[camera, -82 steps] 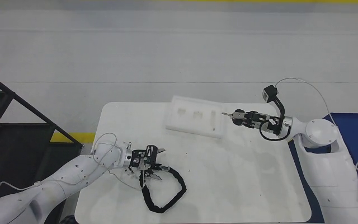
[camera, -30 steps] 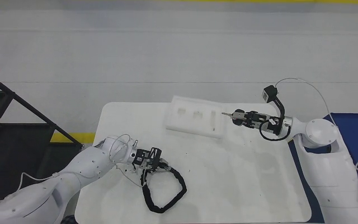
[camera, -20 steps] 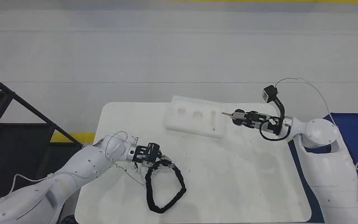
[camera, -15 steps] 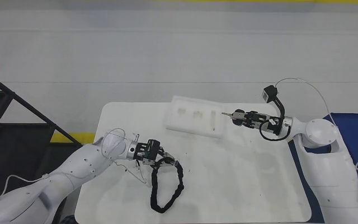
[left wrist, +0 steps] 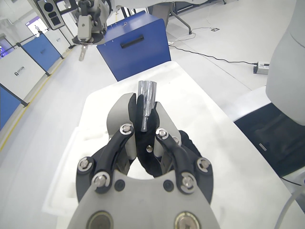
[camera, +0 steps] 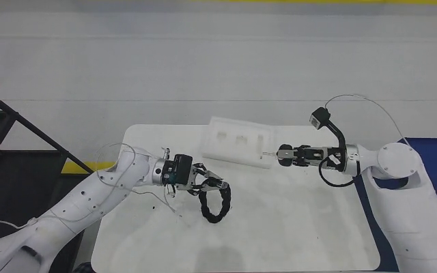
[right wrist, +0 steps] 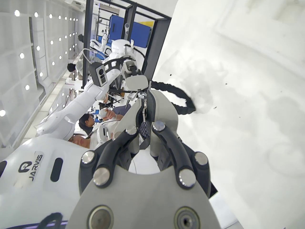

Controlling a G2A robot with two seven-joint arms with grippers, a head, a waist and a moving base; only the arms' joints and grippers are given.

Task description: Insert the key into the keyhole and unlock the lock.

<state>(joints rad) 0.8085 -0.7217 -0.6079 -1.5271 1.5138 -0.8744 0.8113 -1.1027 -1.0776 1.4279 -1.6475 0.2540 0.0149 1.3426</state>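
My left gripper (left wrist: 142, 103) is shut on the lock, a chrome cylinder (left wrist: 147, 94) with a black sleeved cable. It holds the lock above the table's left middle, cylinder end facing the other arm. In the top view the cable (camera: 217, 203) hangs as a bunched loop under the left gripper (camera: 203, 183). My right gripper (camera: 277, 154) is shut on a small metal key (camera: 265, 154), blade pointing toward the lock, a short way off. From the left wrist, the key (left wrist: 82, 54) hangs from the right gripper (left wrist: 87, 41). In the right wrist view the key (right wrist: 144, 126) sits between the fingers, cable (right wrist: 177, 97) beyond.
A white foam tray (camera: 239, 141) with moulded recesses lies at the table's back middle, just behind the two grippers. The white table (camera: 307, 225) has bare room at the front and right. A blue cabinet (left wrist: 135, 46) stands off the table beyond the right arm.
The left arm has lifted the lock off the front left of the table and carried it right; the cable bunched into a small hanging loop. The right arm brought the key left and nearer.
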